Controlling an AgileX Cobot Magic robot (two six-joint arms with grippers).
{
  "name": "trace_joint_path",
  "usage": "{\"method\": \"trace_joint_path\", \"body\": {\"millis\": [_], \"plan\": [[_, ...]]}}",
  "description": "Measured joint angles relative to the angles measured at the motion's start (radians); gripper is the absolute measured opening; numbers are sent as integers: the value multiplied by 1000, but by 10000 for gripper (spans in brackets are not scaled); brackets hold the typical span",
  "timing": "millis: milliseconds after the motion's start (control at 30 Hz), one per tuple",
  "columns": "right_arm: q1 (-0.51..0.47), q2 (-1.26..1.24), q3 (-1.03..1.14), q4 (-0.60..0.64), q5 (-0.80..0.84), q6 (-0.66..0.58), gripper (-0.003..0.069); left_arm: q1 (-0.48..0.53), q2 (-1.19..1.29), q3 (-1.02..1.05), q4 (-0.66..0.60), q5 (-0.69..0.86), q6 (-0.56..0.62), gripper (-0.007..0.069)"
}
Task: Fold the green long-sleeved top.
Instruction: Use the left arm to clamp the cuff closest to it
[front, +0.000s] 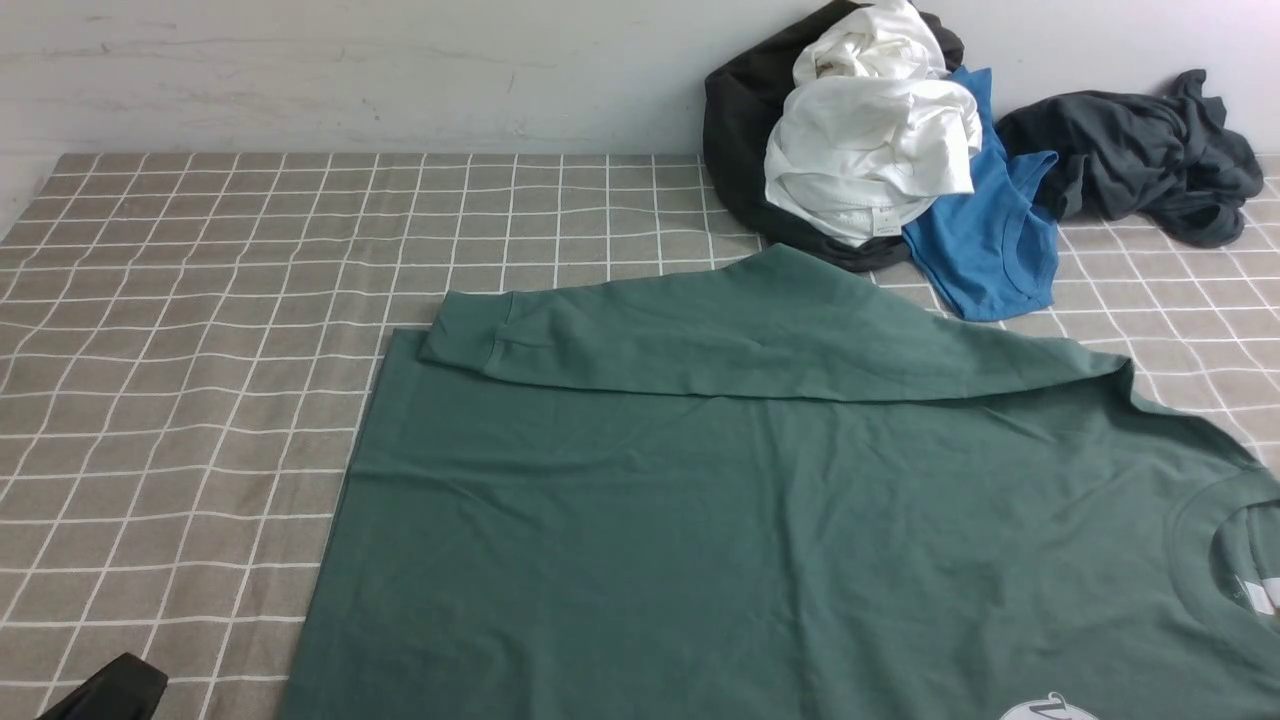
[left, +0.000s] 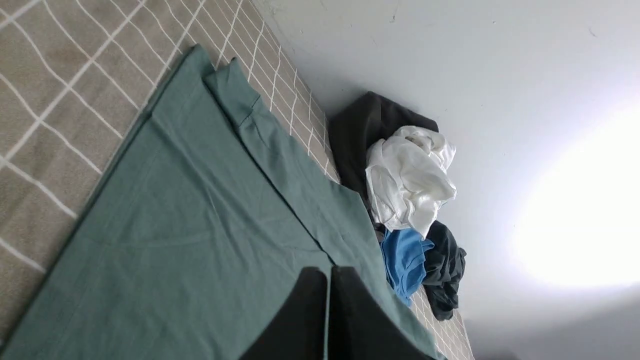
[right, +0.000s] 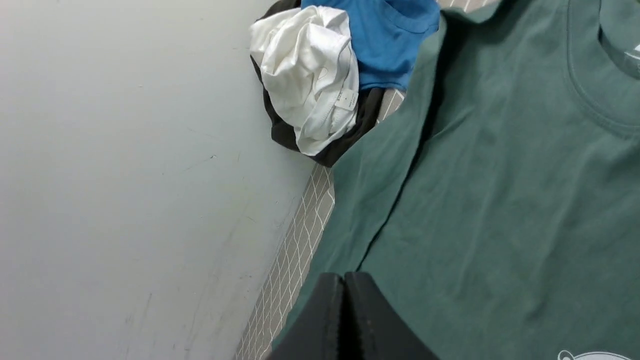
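Two tools pinched together, empty: left tool (left: 327, 272), right tool (right: 344, 276). Dark green cotton long-sleeved top (front: 700, 520) flat on checked desk (front: 200, 300), lengthwise left-to-right, collar (front: 1185, 540) rightward (sleeve (front: 700, 340) folded across).

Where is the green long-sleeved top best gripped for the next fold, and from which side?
Probably the hem edge of the green top, approached from the robot's left: it lies flat and straight beside bare tablecloth, and the far sleeve is already folded over the body.
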Motion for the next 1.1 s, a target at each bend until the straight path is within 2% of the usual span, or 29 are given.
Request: {"method": "trace_joint_path", "body": {"millis": [67, 133, 167, 200, 300, 333, 367, 400, 433, 467, 500, 633, 667, 700, 767, 933, 967, 1000, 1033, 1100], "plan": [[0, 0, 0, -13, 0, 1, -14, 0, 0, 0, -4, -1, 22, -7], [0, 0, 0, -35, -1, -10, -14, 0, 0, -21, -5, 25, 144, -7], [0, 0, 0, -35, -1, -12, -14, 0, 0, -25, -5, 25, 158, -7], [0, 0, 0, -42, -2, -41, -14, 0, 0, -60, -5, 49, 265, -7], [0, 0, -47, -72, 8, -198, -14, 0, 20, -164, -5, 99, 484, -7], [0, 9, -84, -90, 11, -264, -14, 0, 51, -206, 5, 122, 533, -7], [0, 9, -92, -94, 11, -277, -14, 0, 66, -213, 8, 132, 549, -7], [0, 66, -174, -139, 25, -387, -14, 0, 148, -280, 61, 182, 587, -7], [0, 75, -194, -149, 29, -408, -14, 0, 160, -289, 70, 189, 591, -7], [0, 168, -278, -197, 76, -488, -14, 0, 277, -362, 154, 266, 608, -7], [0, 191, -312, -215, 91, -517, -14, 0, 305, -383, 178, 287, 609, -7], [2, 482, -576, -316, 355, -714, -14, -7, 623, -641, 491, 577, 616, -7], [3, 482, -586, -317, 369, -721, -14, -9, 635, -659, 516, 589, 616, -6], [20, 560, -653, -325, 479, -759, -14, -43, 714, -706, 580, 661, 615, -3], [67, 657, -719, -318, 596, -804, -14, -135, 811, -746, 654, 731, 615, 16], [257, 827, -749, -308, 851, -886, -14, -410, 1012, -733, 733, 798, 614, 131], [265, 832, -748, -308, 856, -887, -14, -410, 1021, -733, 733, 798, 614, 131], [294, 850, -748, -309, 872, -891, -14, -455, 1064, -720, 747, 796, 614, 168], [350, 875, -748, -313, 882, -896, -14, -520, 1141, -695, 770, 783, 610, 242], [391, 885, -748, -320, 886, -899, -14, -567, 1215, -677, 783, 740, 608, 319]]}}
